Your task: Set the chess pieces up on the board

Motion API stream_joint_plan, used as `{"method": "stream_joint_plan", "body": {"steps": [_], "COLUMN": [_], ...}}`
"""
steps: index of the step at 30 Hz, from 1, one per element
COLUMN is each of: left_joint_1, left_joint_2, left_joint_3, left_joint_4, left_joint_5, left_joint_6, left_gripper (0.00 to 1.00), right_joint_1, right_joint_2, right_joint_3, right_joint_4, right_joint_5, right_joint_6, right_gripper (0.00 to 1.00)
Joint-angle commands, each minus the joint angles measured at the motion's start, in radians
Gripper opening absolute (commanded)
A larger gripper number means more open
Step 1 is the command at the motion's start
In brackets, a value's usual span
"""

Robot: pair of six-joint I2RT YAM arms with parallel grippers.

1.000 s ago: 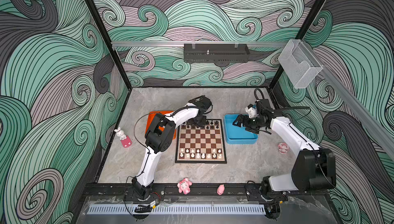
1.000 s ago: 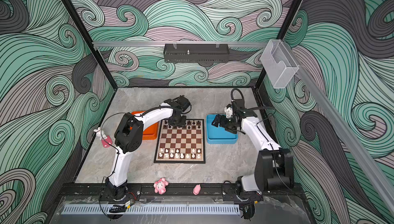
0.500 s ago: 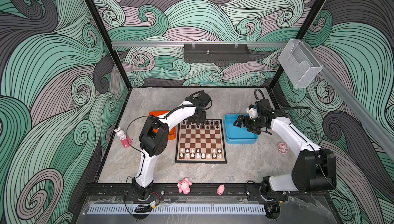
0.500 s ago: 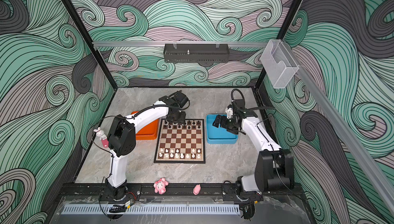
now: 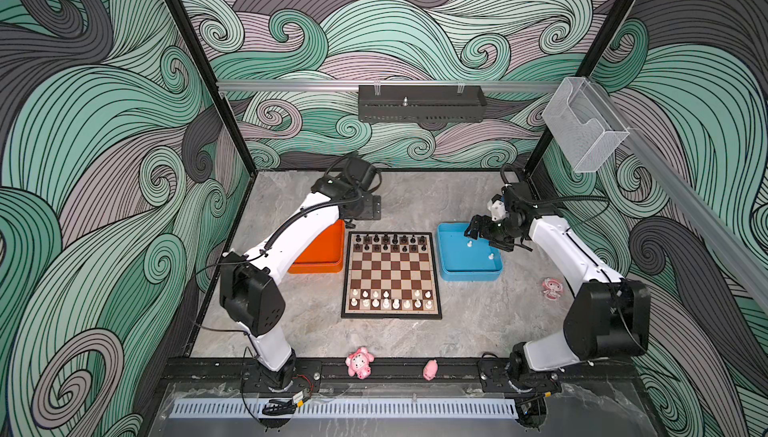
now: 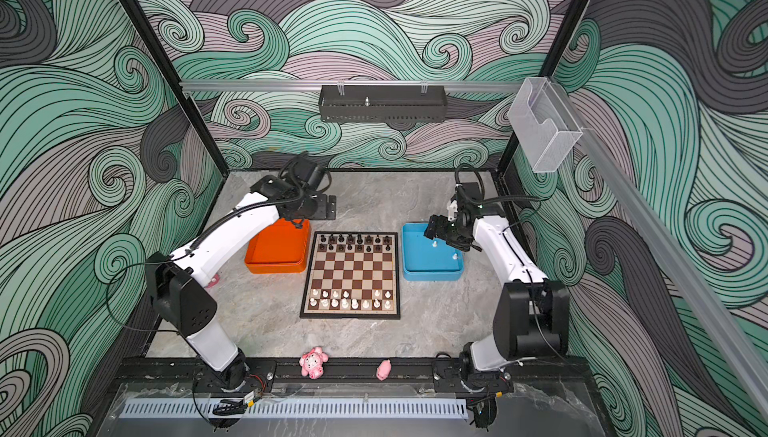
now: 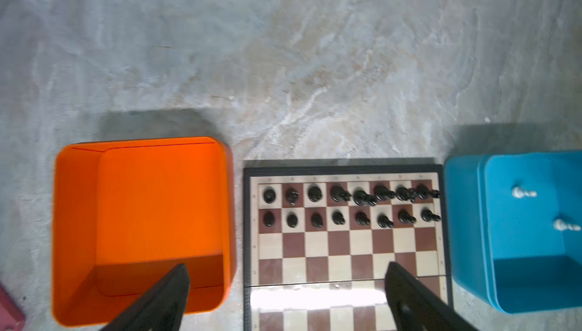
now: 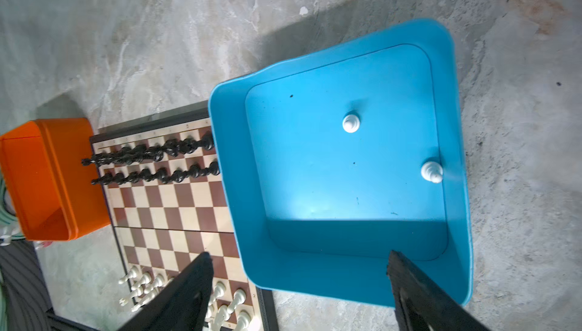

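Your right fingers [image 8: 195,288] hang spread and empty over the blue tray [image 8: 233,168], where two white pieces [image 8: 350,123] stand; the others line both ends of the board [image 5: 390,272]. Reach for the wall-side piece [image 8: 431,172] (tiny, glossy) and a finger may catch the rim, tipping it. Your left fingers [image 7: 163,298] are spread, empty.

Robot lab enclosure: wave-patterned walls [image 5: 83,123], aluminium rail [image 5: 291,86], marble-look tabletop [image 5: 415,202].

Top views overlook everything from high front; wrist views, closer, share the board [image 7: 318,247].
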Motion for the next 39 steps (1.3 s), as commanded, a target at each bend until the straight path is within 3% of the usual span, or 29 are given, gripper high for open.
{"method": "stream_joint_plan", "body": {"steps": [1, 9, 15, 21, 39], "left_joint_1": [0.103, 0.357, 0.469, 0.502, 0.523], "left_joint_2": [-0.071, -0.266, -0.317, -0.318, -0.274], "left_joint_3": [-0.063, -0.271, -0.337, -0.358, -0.354], "left_joint_4": [-0.035, 0.038, 0.041, 0.055, 0.065], "left_joint_5": [0.016, 0.078, 0.162, 0.204, 0.242], "left_joint_6": [-0.004, 0.033, 0.037, 0.032, 0.025], "left_gripper": [0.99, 0.99, 0.98, 0.99, 0.99], "right_joint_1": [-0.003, 0.006, 0.017, 0.028, 0.045], "right_joint_2": [0.085, 0.220, 0.307, 0.364, 0.449], "right_joint_3": [0.036, 0.100, 0.153, 0.191, 0.217], "right_joint_4": [-0.047, -0.017, -0.006, -0.007, -0.006], "right_joint_5": [0.066, 0.096, 0.122, 0.155, 0.202], "right_joint_6": [-0.030, -0.029, -0.035, -0.044, -0.048], "right_gripper": [0.85, 0.77, 0.66, 0.53, 0.37]}}
